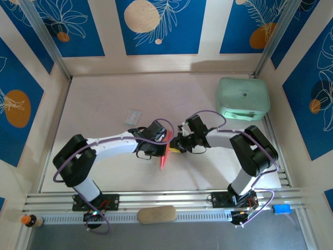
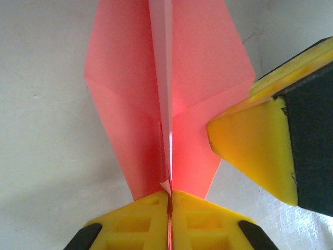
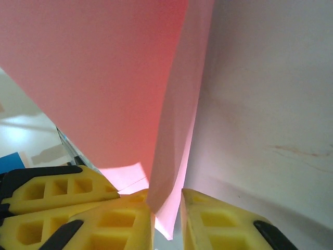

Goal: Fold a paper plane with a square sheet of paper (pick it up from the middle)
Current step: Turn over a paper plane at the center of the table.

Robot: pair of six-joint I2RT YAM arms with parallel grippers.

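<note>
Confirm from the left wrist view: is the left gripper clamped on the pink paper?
Yes, the left gripper is pinched shut on the pink paper along its centre crease.

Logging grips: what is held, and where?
Left gripper pinches the folded pink paper on its centre crease; right gripper straddles it too, grip unclear.

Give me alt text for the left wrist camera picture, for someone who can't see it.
The left gripper, shut, pinches the centre crease of the folded salmon-pink paper, whose two flaps spread upward over a pale table. On the right, the right gripper's yellow fingertip sits by the paper's edge.
</note>
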